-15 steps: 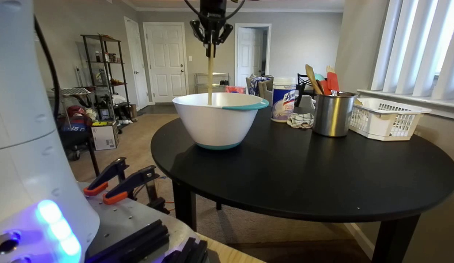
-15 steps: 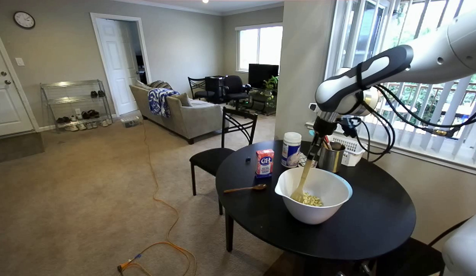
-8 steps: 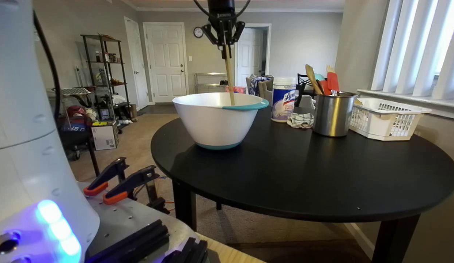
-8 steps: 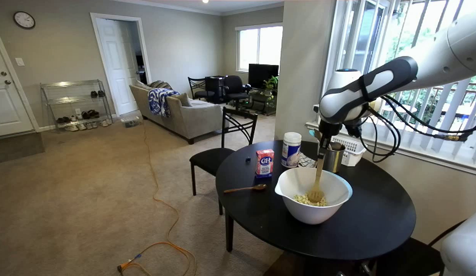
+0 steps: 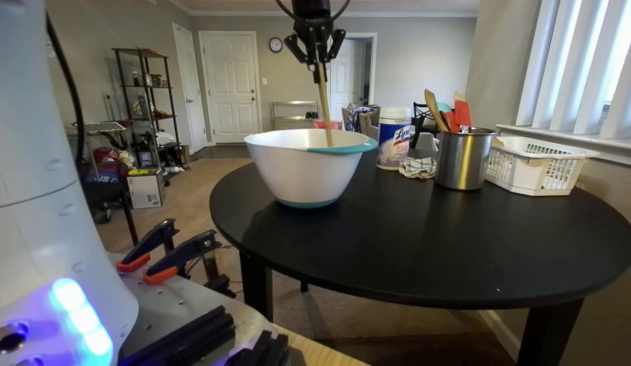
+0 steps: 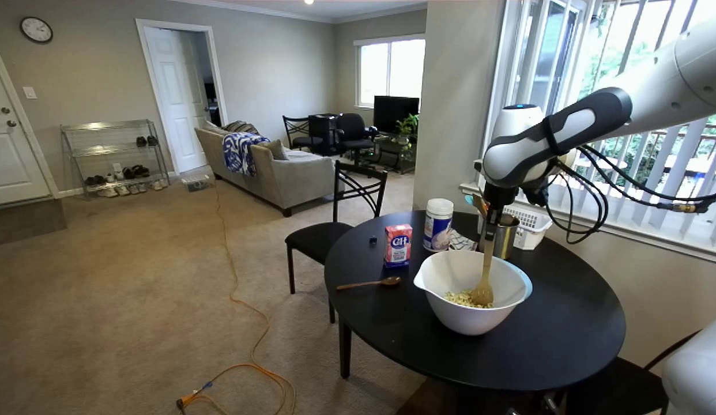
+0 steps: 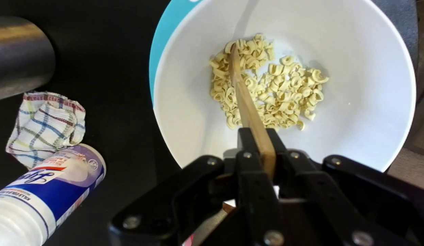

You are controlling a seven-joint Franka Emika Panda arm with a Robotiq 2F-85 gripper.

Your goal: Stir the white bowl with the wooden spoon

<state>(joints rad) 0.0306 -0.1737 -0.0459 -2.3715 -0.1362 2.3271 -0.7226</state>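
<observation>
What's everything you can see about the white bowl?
The white bowl is wide, round and glossy, maybe plastic, with sides narrowing to a teal base, a teal strip along part of its rim, and a pouring spout. It stands upright on the black table. Curly pasta lies inside, and the wooden spoon, held in the gripper, dips among it; whether it touches the bowl, I can't tell.
</observation>
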